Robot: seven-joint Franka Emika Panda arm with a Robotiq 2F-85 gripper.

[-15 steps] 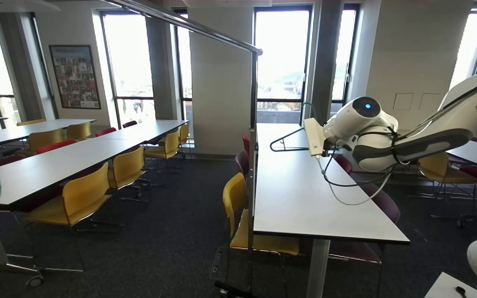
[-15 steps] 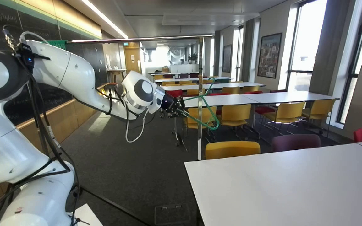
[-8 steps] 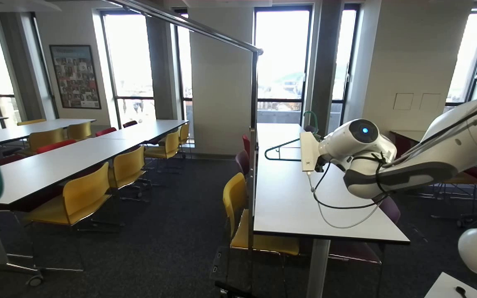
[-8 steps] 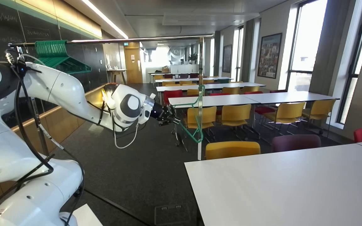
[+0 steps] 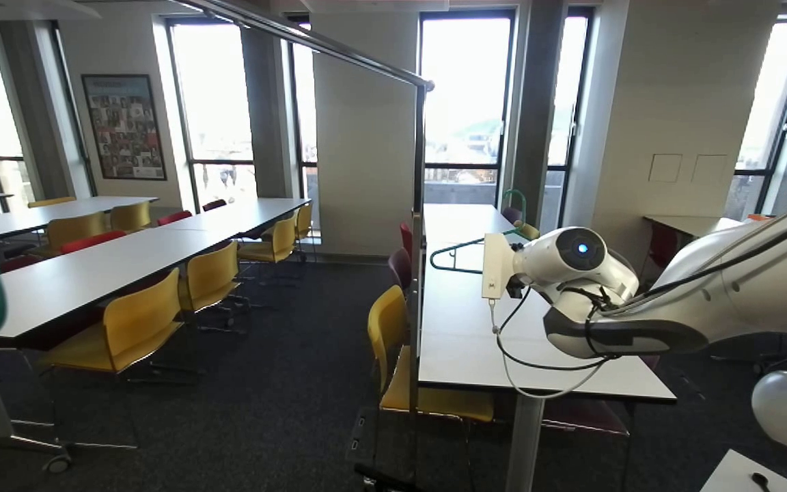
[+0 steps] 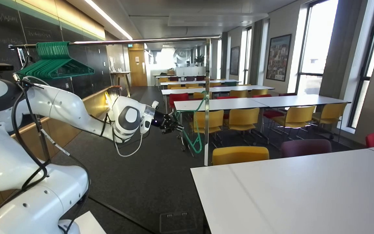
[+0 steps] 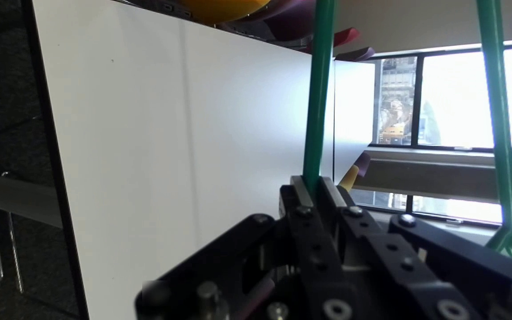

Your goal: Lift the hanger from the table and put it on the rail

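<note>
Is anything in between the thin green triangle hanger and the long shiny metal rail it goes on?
Nothing clearly is: in an exterior view, open space shows between the hanger and the rail above. The upright grey metal post shows beside the hanger; how close is unclear.

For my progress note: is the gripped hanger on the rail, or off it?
Off: the hand grips the hanger, clearly below the rail.

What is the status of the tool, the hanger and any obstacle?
Tool shut on hanger. Hanger off table, not yet on rail. Other hangers occupy part of rail.
</note>
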